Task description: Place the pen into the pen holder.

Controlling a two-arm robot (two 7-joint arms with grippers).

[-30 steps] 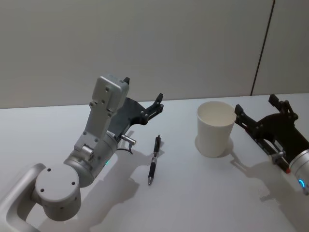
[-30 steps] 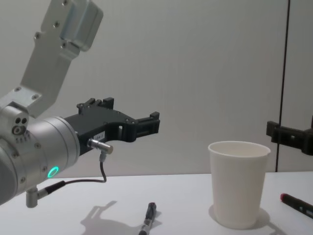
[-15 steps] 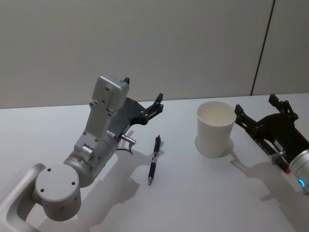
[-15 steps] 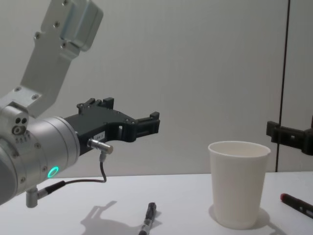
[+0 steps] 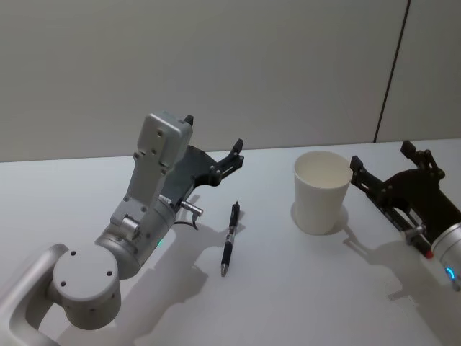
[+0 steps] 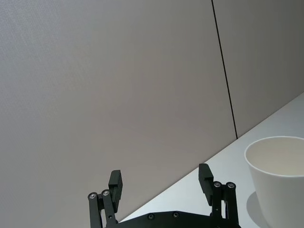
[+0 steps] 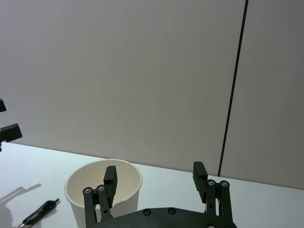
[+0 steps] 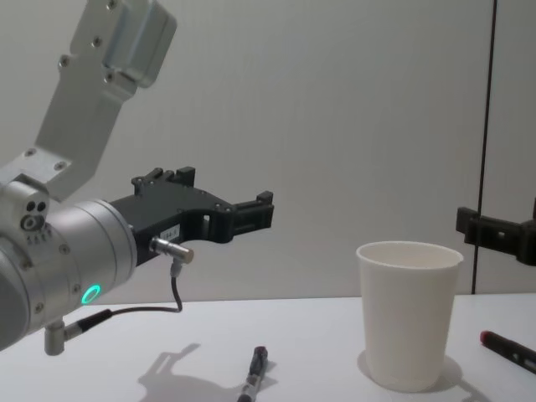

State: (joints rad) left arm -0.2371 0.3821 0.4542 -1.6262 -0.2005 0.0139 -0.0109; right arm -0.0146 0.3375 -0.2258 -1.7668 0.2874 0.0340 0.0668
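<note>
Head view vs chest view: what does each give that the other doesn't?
Head: the pen at full length, flat on the table, apart from the pen holder, nothing visible inside it; right gripper open beside the holder. Chest: side-on height, with the left gripper open and raised clear of the table. Both: pen, pen holder, left gripper.

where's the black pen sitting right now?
In the head view the slim black pen lies flat on the white table, mid-scene, between the raised left end effector and the white paper cup, touching neither.
</note>
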